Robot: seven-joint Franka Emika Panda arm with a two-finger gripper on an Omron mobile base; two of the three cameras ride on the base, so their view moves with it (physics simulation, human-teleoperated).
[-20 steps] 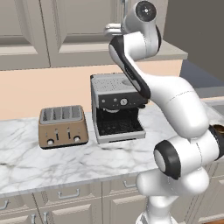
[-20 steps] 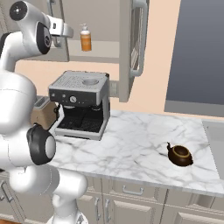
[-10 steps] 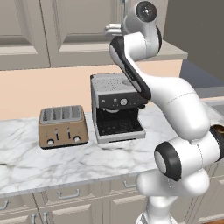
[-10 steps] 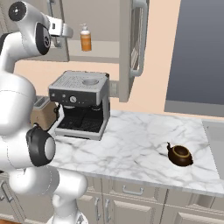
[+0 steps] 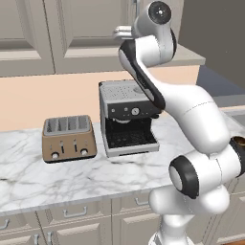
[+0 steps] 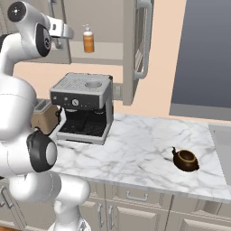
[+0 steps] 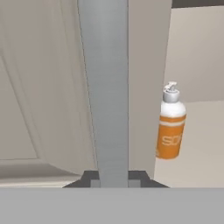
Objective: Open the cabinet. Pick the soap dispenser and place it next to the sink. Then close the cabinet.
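The cabinet [image 6: 135,45] is seen with its right door [image 6: 140,49] swung wide open, edge-on toward the right base camera, its long silver bar handle [image 6: 147,40] facing right. The left door [image 7: 52,87] is seen close up in the hand view, and its vertical silver handle [image 7: 105,87] runs straight down between the two dark fingertips at the bottom of that view. The gripper [image 7: 113,178] is thus set around the left door's handle; whether the fingers are pressed onto the bar or merely spread beside it cannot be told.

In the right base view the hand [image 6: 61,30] is raised to the lower edge of the cabinet, just left of the soap dispenser [image 6: 88,39]. The soap dispenser is an orange bottle with a white pump, standing upright on the cabinet's bottom shelf [image 6: 101,47], apart from the gripper. In the hand view it [image 7: 170,127] is seen to the right of the door's edge.

Below the cabinet, an espresso machine [image 6: 83,107] stands on the white marble counter [image 6: 144,149], with a brown toaster [image 5: 67,139] to its left. A small dark teapot [image 6: 185,159] rests on the counter further right, near the edge of the sink [image 6: 221,144] at the right border of that view.
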